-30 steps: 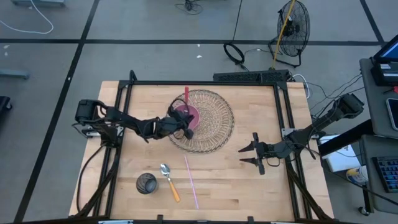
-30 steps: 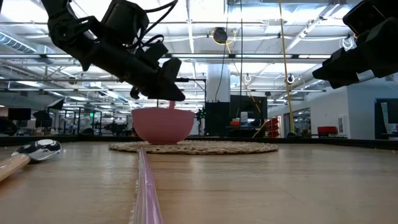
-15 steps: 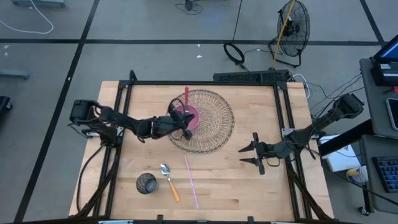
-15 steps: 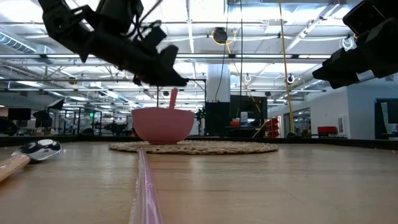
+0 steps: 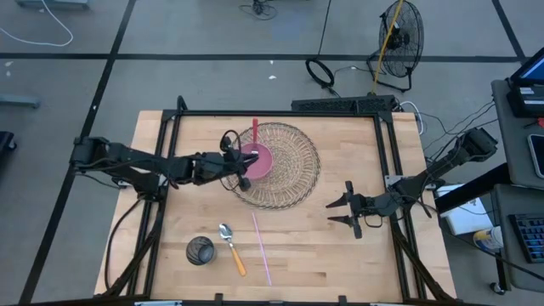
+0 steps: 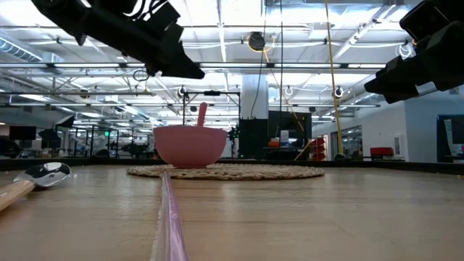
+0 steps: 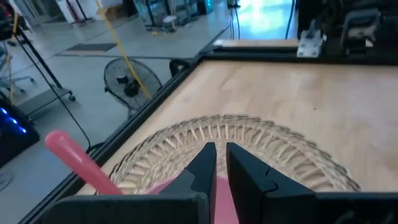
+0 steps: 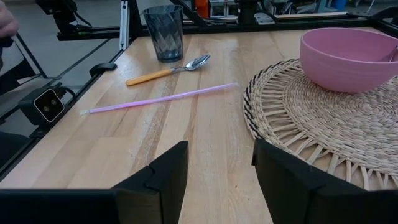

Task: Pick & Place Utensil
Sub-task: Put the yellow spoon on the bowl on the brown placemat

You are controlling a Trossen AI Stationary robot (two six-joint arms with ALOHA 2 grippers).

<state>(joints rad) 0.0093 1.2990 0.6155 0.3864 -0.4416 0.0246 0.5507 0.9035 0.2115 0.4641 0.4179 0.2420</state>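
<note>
A pink bowl point(image 5: 262, 161) point(image 6: 190, 145) stands on a round woven mat point(image 5: 293, 174) in the far middle of the table. A pink-red utensil point(image 5: 255, 134) point(image 6: 201, 114) point(image 7: 74, 158) stands in the bowl, its handle leaning on the rim and pointing toward the table's far edge. My left gripper point(image 5: 242, 174) point(image 6: 194, 71) point(image 7: 218, 155) hovers above the bowl's left side with only a slit between its fingers and holds nothing. My right gripper point(image 5: 338, 212) point(image 8: 217, 168) waits open, right of the mat.
Near the table's front lie a spoon with an orange handle point(image 5: 229, 242) point(image 8: 168, 71), a dark ribbed cup point(image 5: 201, 251) point(image 8: 163, 25) to its left and a thin pink straw point(image 5: 262, 248) point(image 8: 161, 98). A black frame rims the table.
My left gripper has risen from the bowl and drawn back toward the table's left edge. The pink utensil has stayed in the bowl, handle leaning on the rim. The right arm has kept still.
</note>
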